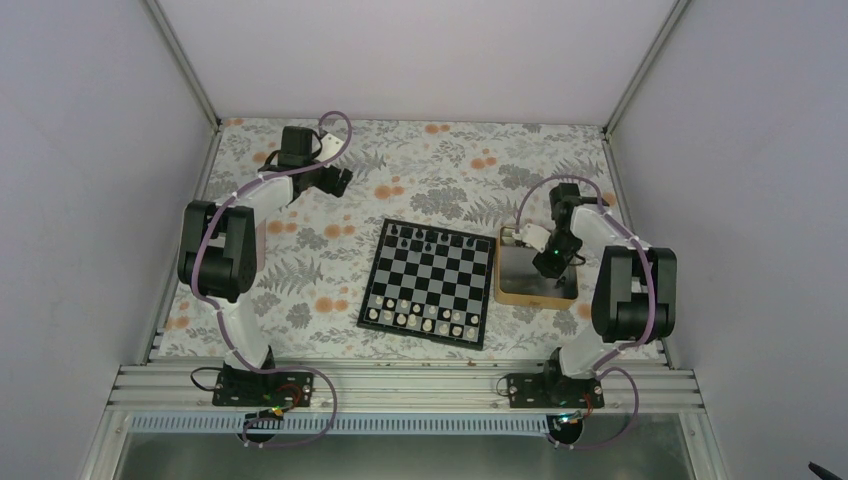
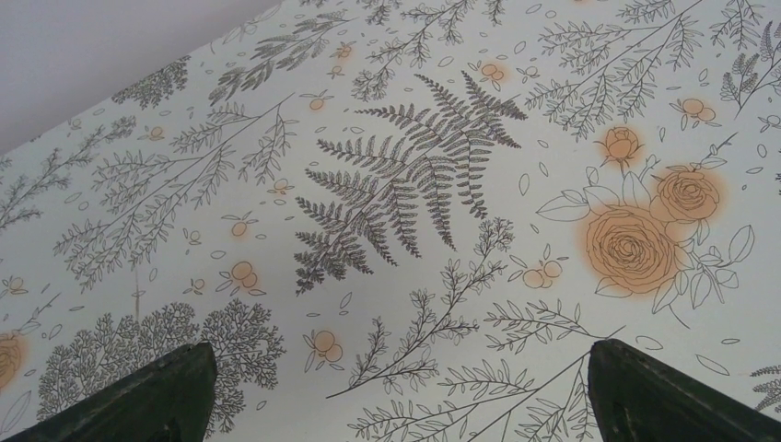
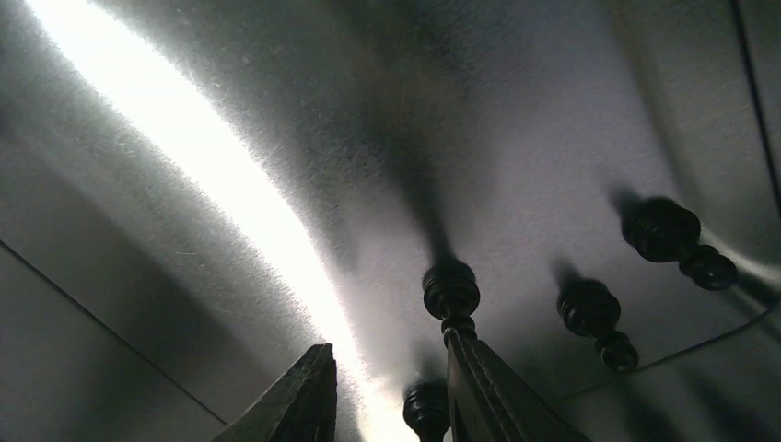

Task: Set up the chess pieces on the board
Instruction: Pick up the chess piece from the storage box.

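Chequered board flat, black chess pieces — far row, upright

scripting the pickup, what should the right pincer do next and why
The right pincer is open, low in the tray, with a black piece in its gap but off to one side. I'd probably shift it sideways a little to centre on the piece before closing.

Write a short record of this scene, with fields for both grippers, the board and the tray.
left gripper: open, empty, above the floral tablecloth
right gripper: open, down in the wooden tray, a black chess piece between its fingers
chessboard: white pieces on near rows; a few black pieces on far row
tray floor: black chessmen standing on it
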{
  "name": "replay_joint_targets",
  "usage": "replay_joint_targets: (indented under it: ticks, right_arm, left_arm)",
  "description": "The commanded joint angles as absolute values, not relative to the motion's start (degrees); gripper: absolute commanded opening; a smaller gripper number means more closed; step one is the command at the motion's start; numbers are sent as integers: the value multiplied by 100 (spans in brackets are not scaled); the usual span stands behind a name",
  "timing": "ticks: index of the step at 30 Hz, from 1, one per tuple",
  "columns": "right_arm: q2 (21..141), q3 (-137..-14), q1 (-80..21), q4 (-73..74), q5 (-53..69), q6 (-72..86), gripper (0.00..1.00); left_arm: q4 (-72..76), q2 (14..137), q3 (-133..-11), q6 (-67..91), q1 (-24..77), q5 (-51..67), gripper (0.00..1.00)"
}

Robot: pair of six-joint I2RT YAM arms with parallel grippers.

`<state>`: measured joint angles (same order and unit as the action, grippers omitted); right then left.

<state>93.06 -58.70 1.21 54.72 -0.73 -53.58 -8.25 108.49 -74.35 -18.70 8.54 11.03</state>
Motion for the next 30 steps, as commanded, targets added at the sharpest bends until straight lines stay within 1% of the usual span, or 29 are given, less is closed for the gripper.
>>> replay_joint_targets:
  ticks: [1,9,17,23,30]
  right_arm:
    - [9105,-5668,140,5013,11,-5228,34]
    - [9212,-5497,136,4759,-58,-5253,32]
    - [9173,-5583,149,4787,22,-5295,30]
    - [8847,-5873,158,5051,249,-5368,31]
    - [9017,-5924,299,5046,104,-5447,31]
  left_arm:
    - [-703,10864,-7535,-1828,898,1129,100]
    - [-701,10823,-7506,-1819,915,1127,100]
    - [-703,10852,-7505,-1828,914,1134,100]
    - [-694,10860,-7510,-1828,915,1147,100]
    - [-699,10860,-7502,-1841,916,1160,100]
